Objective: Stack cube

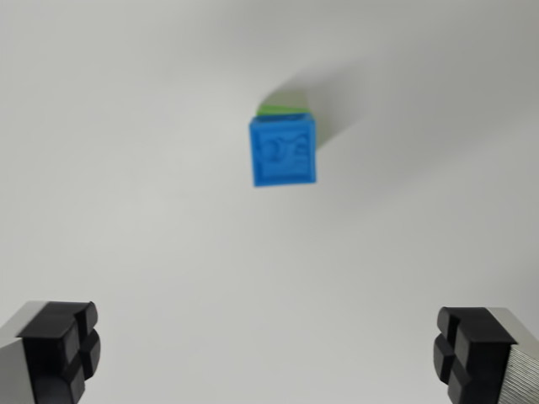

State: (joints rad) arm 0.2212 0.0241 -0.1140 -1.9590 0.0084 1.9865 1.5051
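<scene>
Wrist view: you looked straight down on a plain white table (126, 210), the picture slightly blurred.
Blue cube: the blue cube (284, 151) sat a little above and right of the picture's centre, its top face turned toward you with a raised pattern too soft to read.
Green cube: you could see only a thin strip of the green cube (285, 107) peeking out along the blue one's upper edge; the blue cube rested on top of it, so the stack was already made.
Shadow: a faint grey shadow (337, 109) fell from the stack toward the wrist view's right and upward.
Claw: your gripper (265, 353) was spread wide, one black finger pad (61, 347) in the bottom corner at the wrist view's left and the other (472, 353) in the bottom corner at the wrist view's right.
Hold: nothing lay between the pads but bare table; you gripped nothing.
Clearance: both pads stood well apart from the stack, lower in the picture than the cubes.
</scene>
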